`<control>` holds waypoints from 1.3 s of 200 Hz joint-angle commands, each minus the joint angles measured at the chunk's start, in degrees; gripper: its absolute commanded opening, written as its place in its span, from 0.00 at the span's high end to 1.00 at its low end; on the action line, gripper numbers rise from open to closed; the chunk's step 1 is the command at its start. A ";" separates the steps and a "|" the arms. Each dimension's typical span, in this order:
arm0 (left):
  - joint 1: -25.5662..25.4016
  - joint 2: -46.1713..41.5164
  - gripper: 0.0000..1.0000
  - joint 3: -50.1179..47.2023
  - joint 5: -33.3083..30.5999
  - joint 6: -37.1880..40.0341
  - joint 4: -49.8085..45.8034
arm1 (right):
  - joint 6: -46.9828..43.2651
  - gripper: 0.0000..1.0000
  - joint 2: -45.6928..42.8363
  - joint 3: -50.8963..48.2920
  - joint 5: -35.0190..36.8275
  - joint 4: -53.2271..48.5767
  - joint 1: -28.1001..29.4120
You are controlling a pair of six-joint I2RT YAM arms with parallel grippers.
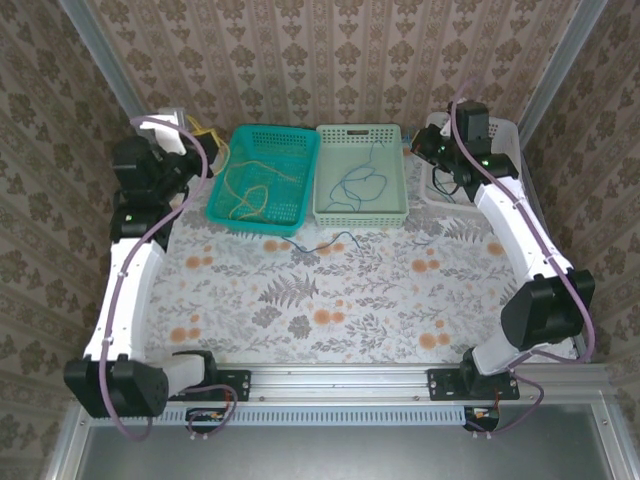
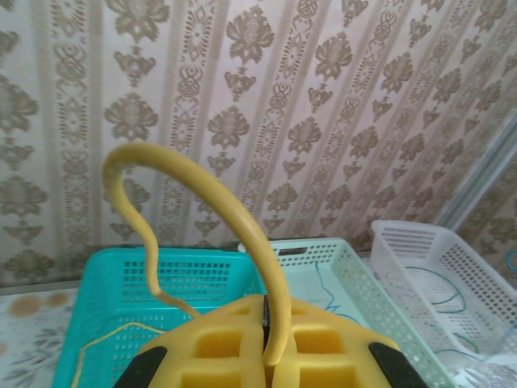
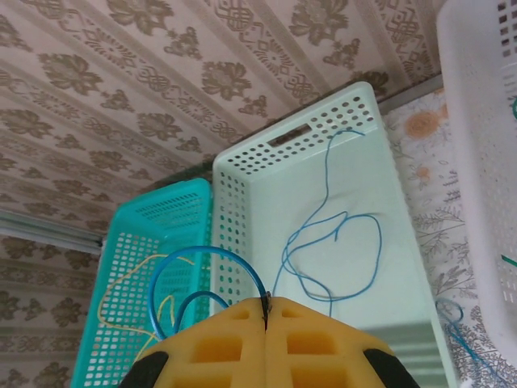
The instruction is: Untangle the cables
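Left wrist: yellow cable [image 2: 242, 217] in gripper [image 2: 265, 339]

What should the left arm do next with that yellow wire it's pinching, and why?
Probably carry the yellow cable over the teal basket and let go. The left gripper is shut on its loop, the basket sits just ahead, and more yellow cable lies inside.
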 commanded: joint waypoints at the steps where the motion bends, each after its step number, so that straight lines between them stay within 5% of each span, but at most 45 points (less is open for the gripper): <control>1: 0.55 3.81 1.00 2.28 6.89 -3.40 6.49 | -0.16 1.00 -2.83 0.47 -2.52 0.88 0.27; 36: 1.23 13.59 1.00 3.89 13.87 -11.23 14.61 | -1.03 1.00 -3.79 1.35 -4.00 0.18 1.12; 123: -1.27 25.87 1.00 4.73 12.43 -19.53 25.16 | -5.64 1.00 -3.25 6.17 -7.76 -1.47 5.92; 163: -2.52 29.31 0.98 5.45 10.39 -21.43 22.88 | -7.14 1.00 -2.84 7.65 -14.33 1.66 6.88; 221: -4.37 28.75 0.70 6.09 1.60 -12.45 8.44 | -6.25 1.00 -3.29 10.03 -17.82 6.90 7.06; 235: -4.68 28.01 0.49 5.60 -0.25 -11.40 6.50 | -5.26 1.00 -3.28 10.13 -18.40 8.88 7.17; 260: -6.48 26.32 0.30 6.35 -5.38 -7.49 1.13 | -3.62 1.00 -3.65 10.36 -18.66 11.91 7.12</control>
